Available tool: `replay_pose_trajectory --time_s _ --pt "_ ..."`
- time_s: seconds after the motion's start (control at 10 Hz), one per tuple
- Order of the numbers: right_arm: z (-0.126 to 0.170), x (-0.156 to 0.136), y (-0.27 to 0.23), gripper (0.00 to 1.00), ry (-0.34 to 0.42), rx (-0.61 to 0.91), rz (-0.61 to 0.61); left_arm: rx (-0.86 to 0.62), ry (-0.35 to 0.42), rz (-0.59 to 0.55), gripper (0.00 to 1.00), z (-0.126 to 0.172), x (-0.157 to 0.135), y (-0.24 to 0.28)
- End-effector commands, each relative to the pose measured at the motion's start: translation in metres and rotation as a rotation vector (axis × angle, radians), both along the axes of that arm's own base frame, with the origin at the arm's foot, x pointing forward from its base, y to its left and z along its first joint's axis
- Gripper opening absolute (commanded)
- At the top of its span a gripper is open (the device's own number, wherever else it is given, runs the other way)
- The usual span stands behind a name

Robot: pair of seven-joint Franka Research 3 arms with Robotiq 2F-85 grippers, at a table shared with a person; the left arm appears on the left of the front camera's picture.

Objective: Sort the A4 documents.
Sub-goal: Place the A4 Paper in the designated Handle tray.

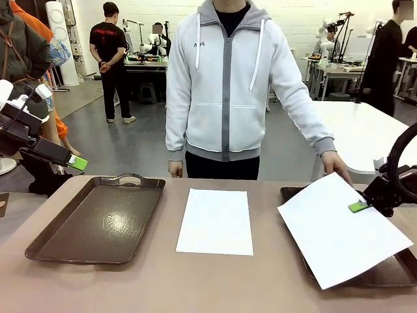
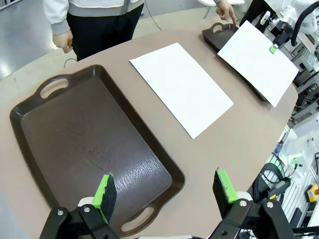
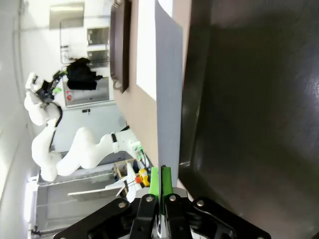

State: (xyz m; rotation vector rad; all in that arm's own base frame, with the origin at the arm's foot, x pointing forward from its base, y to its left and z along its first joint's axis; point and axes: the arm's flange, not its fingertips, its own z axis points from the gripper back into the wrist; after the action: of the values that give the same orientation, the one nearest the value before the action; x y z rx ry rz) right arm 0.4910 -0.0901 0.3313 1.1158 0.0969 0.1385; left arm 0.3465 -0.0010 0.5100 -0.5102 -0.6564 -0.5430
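Two white A4 sheets are showing on a brown table (image 1: 260, 287). Nearest, at about four o'clock, the tilted sheet (image 1: 339, 235) is lying askew over the right tray (image 1: 399, 272). Its far right edge is being pinched by the right gripper (image 1: 358, 207), whose green pads are clenched on the paper. At the centre, the flat sheet (image 1: 215, 222) is lying on the tabletop between both trays. At nine o'clock the left tray (image 1: 98, 218) is sitting lengthwise, and the left gripper (image 2: 164, 186) is hovering raised off its left side, jaws spread wide and released. At twelve o'clock a person in a pale hooded jacket is standing, one hand (image 1: 335, 164) hanging near the right tray's far end.
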Motion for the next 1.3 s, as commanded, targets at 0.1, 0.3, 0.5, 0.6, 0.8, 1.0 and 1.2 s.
replay_pose_trajectory --time_s 0.1,0.3,0.5,0.6,0.8,1.0,1.2 --pt "-0.005 0.006 -0.015 0.01 -0.002 -0.03 -0.142 -0.013 -0.013 -0.018 1.0 -0.002 0.002 0.001" --pt "-0.005 0.014 -0.015 0.01 0.014 -0.125 -0.176 -0.013 -0.013 -0.018 1.0 -0.002 0.002 0.001" --pt "-0.001 0.018 -0.016 0.01 0.019 -0.17 -0.213 -0.013 -0.013 -0.018 1.0 -0.002 0.002 0.001" --pt "-0.002 0.02 -0.017 0.01 0.013 -0.171 -0.221 -0.013 -0.013 -0.018 1.0 -0.002 0.002 0.001" --pt "-0.007 0.022 -0.017 0.01 0.04 -0.197 -0.227 -0.013 -0.013 -0.018 1.0 -0.002 0.002 0.001" --pt "-0.005 0.02 -0.018 0.01 0.067 -0.254 -0.22 -0.013 -0.013 -0.018 1.0 -0.002 0.002 0.001" --pt "-0.009 0.022 -0.019 0.01 0.091 -0.311 -0.222 -0.013 -0.013 -0.018 1.0 -0.002 0.002 0.001"
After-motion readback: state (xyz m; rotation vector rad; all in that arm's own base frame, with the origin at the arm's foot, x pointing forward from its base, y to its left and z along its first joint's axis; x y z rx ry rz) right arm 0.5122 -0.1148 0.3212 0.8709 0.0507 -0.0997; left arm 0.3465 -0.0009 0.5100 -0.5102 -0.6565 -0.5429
